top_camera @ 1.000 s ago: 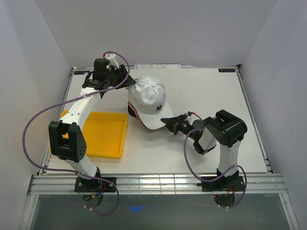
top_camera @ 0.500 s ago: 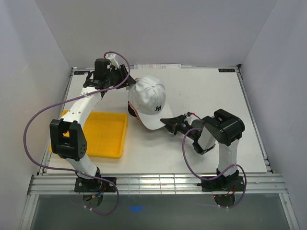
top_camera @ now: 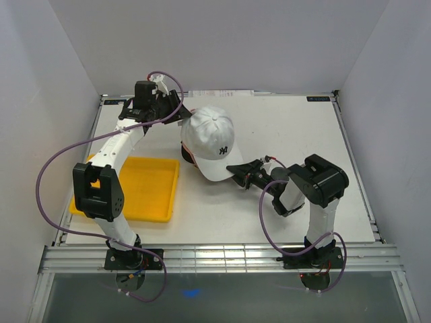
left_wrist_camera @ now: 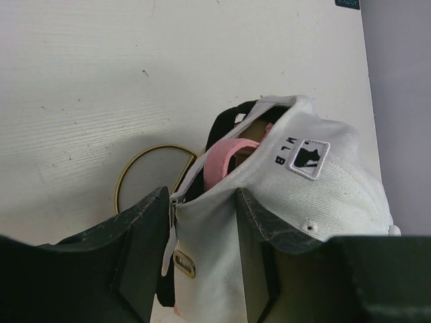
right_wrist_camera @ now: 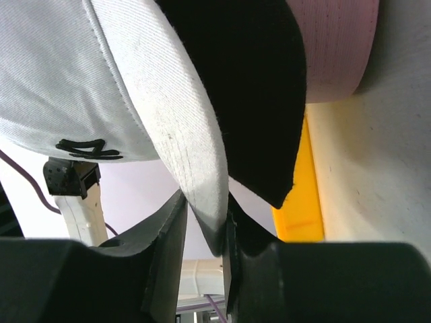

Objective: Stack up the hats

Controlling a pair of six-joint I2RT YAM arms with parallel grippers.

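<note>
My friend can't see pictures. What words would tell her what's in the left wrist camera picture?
The back of a white cap with an MLB patch sits between the two dark fingers of the left end effector. A pink cap and a black cap peek out from under it, and a gold wire ring lies on the white table beside them.

The left arm [top_camera: 114, 145] is extended far forward, its left gripper [top_camera: 183, 118] clamped on the white cap [top_camera: 212, 138] at the rear. The right arm [top_camera: 316, 183] is folded low, its right gripper [top_camera: 236, 169] pinching the brim, fingers nearly together.
</note>
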